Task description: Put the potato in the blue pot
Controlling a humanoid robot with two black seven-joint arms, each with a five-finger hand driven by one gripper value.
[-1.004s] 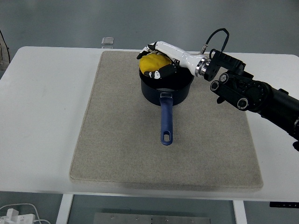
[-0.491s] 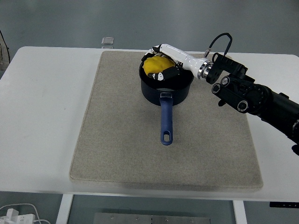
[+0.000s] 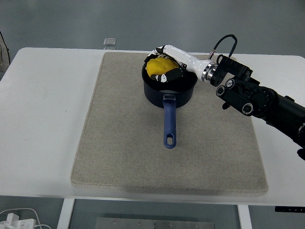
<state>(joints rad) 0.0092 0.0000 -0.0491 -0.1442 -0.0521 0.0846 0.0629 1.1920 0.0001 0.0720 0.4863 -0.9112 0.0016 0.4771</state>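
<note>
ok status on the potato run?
Right hand shut on potato, holding it inside the blue pot, not yet released. Left arm out of view. Nothing in the way on the mat.

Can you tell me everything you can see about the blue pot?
The blue pot is dark blue and round, with a shiny look like metal. A long blue handle points toward the table's near edge and has a hole at its end. It stands upright, with no lid, on the far part of a beige mat. The right hand reaches over its rim, holding a yellow potato in its opening.
</note>
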